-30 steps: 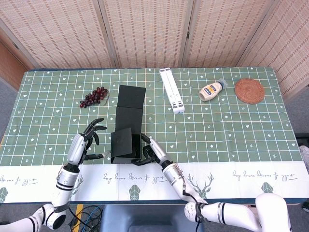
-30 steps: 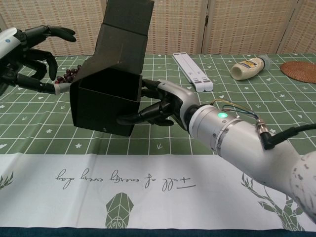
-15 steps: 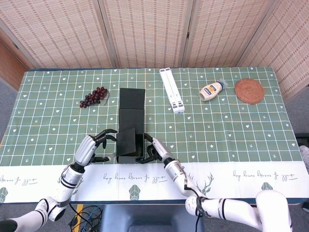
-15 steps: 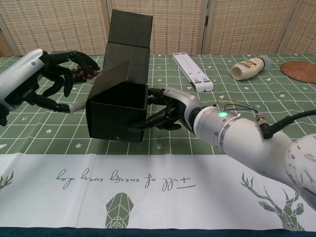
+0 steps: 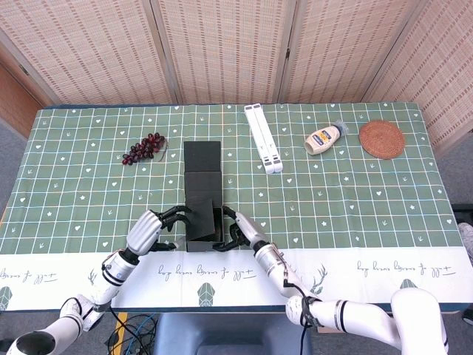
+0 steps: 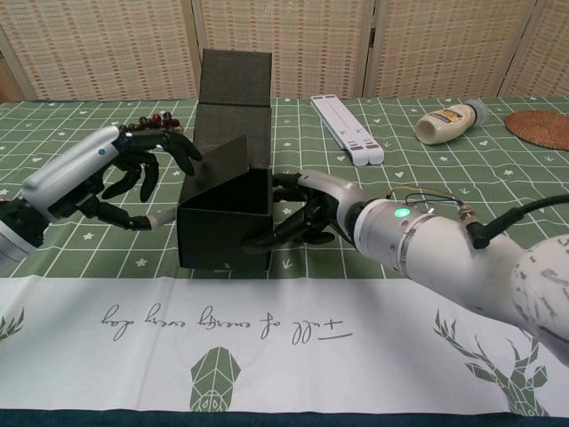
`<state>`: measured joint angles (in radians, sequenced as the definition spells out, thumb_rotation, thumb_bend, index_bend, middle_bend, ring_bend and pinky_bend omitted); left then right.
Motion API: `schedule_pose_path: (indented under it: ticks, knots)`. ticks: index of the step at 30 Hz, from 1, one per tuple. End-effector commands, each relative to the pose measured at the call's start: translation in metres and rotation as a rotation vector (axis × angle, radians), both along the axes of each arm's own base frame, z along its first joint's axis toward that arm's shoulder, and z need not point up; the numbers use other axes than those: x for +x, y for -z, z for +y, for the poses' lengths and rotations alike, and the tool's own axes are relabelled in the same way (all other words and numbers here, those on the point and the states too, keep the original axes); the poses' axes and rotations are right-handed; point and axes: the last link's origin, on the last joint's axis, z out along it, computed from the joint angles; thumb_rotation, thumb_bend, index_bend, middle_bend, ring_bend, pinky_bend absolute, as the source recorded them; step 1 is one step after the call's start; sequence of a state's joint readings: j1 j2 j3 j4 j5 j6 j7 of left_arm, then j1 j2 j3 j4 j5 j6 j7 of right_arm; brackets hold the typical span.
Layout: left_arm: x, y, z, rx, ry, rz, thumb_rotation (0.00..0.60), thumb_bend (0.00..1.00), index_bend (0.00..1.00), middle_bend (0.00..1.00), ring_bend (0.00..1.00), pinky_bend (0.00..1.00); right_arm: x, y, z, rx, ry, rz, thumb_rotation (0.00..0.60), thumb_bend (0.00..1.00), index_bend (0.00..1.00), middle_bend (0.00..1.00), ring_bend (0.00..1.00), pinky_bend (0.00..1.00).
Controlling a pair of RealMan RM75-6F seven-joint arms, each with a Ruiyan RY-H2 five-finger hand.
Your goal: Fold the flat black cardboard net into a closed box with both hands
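Observation:
The black cardboard net (image 5: 203, 220) (image 6: 227, 224) stands partly folded near the table's front edge. Its near end forms an open box body with a slanted flap over it. Its far panels (image 5: 202, 161) (image 6: 234, 89) rise behind the body in the chest view. My right hand (image 5: 240, 231) (image 6: 313, 212) grips the box's right wall, with fingers wrapped round the front right corner. My left hand (image 5: 153, 228) (image 6: 111, 171) hovers at the box's left side with its fingers apart. Its fingertips (image 6: 182, 149) reach toward the slanted flap. Contact cannot be made out.
A bunch of dark grapes (image 5: 145, 147) (image 6: 147, 124) lies at the back left. Behind and to the right of the box are a white folded stand (image 5: 264, 137) (image 6: 348, 129), a mayonnaise bottle (image 5: 324, 138) (image 6: 451, 122) and a woven coaster (image 5: 382, 138) (image 6: 542, 127).
The box has come down and shifted right, and now sits squarer on the table. My left hand has moved right, up to the box's left side. My right hand has kept its grip.

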<state>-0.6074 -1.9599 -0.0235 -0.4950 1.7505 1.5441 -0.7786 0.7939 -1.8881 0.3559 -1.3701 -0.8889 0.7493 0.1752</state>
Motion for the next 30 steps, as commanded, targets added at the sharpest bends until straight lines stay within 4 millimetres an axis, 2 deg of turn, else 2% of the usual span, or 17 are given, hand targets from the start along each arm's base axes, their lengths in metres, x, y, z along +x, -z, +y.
schedule_pose_path:
  ticks: [1,14,30]
  knots:
    - [-0.0032,0.0040,-0.0008,-0.005,0.016,0.044,0.600,0.08,0.39,0.30,0.66,0.90,-0.0009,0.0020,-0.0009,-0.003,-0.009,0.020,0.600,0.37,0.23,0.40,0.80,1.00]
    - [-0.0060,0.0087,-0.0032,-0.013,0.081,0.142,0.600,0.08,0.35,0.27,0.65,0.90,-0.0020,0.0060,-0.0007,0.000,-0.037,0.062,0.600,0.44,0.23,0.39,0.80,1.00]
    - [-0.0074,0.0116,-0.0019,-0.024,0.186,0.307,0.600,0.08,0.38,0.26,0.65,0.89,-0.0061,0.0061,0.0061,0.021,-0.080,0.097,0.600,0.47,0.23,0.35,0.80,1.00]
